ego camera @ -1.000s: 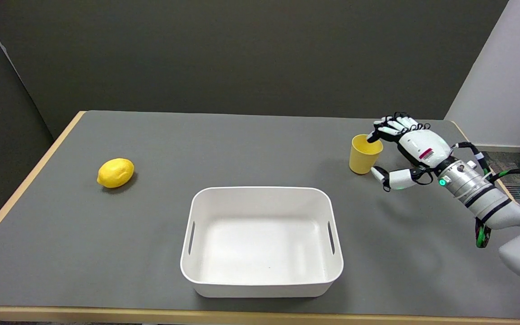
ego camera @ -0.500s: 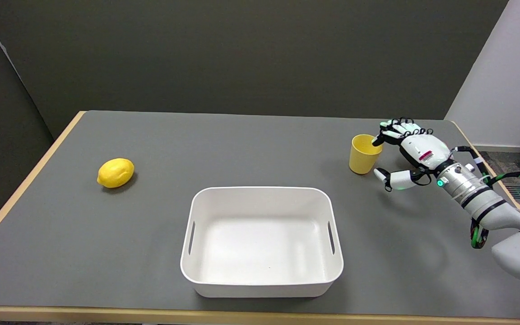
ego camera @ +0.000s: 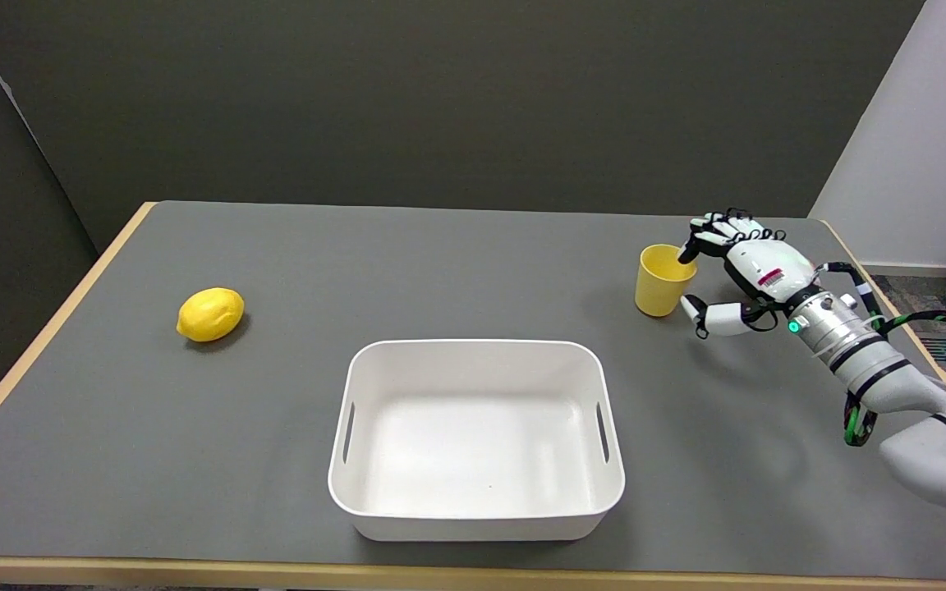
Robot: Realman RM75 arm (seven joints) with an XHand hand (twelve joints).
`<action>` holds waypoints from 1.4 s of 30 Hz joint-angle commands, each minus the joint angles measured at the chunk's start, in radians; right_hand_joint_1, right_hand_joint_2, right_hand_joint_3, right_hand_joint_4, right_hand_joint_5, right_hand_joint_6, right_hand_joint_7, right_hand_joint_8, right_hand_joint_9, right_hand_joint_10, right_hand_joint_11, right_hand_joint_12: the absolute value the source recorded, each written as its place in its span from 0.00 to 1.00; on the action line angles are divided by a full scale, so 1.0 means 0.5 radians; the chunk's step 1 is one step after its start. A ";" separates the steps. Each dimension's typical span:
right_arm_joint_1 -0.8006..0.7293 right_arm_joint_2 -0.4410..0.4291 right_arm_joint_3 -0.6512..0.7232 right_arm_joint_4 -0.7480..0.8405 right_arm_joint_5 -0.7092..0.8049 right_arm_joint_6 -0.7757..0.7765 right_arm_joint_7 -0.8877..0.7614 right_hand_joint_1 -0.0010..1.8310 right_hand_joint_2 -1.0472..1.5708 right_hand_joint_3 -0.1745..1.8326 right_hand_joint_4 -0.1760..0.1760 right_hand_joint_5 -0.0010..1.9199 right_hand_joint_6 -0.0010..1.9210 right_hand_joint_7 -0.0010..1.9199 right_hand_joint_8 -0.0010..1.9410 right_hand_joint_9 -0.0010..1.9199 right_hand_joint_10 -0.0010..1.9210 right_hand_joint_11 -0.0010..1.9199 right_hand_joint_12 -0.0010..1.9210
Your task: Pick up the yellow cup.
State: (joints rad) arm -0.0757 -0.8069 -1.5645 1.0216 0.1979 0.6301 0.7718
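1. Grey table [ego camera: 456, 271]: yellow cup [ego camera: 660, 281] stands upright near far right corner.
2. Right hand [ego camera: 740, 271] sits just right of it, fingers at rim, thumb low beside wall; firm grasp cannot be confirmed.

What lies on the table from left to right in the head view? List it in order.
lemon → white bin → yellow cup → right hand, beside the cup with a fingertip at its rim.

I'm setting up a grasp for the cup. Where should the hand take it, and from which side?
Grip the cup around its side wall, coming from its right, where the hand already is. It stands upright, open end up, tapering downward, with bare table around it, so a sideways wrap probably suits it.
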 commanded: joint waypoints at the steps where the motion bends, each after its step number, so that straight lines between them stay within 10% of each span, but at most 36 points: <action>1: 0.215 -0.100 -0.108 -0.157 -0.002 0.042 -0.005 0.45 0.70 0.51 0.46 0.24 0.56 0.10 0.16 0.00 0.21 0.00 0.30; 5: 0.298 -0.119 -0.198 -0.236 -0.002 0.087 -0.005 0.49 0.85 0.23 0.56 0.31 0.83 0.10 0.19 0.00 0.21 0.00 0.30; 27: 0.287 -0.162 -0.165 -0.254 0.018 0.284 -0.002 0.51 0.78 0.40 0.51 0.35 0.84 0.13 0.28 0.00 0.28 0.00 0.34; 42: -0.361 -0.177 0.020 0.586 0.613 1.034 0.012 0.54 0.79 0.36 0.42 0.37 0.79 0.24 0.33 0.06 0.37 0.00 0.49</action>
State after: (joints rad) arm 0.0056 -0.8838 -1.6122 0.9780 0.2681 0.8303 0.7711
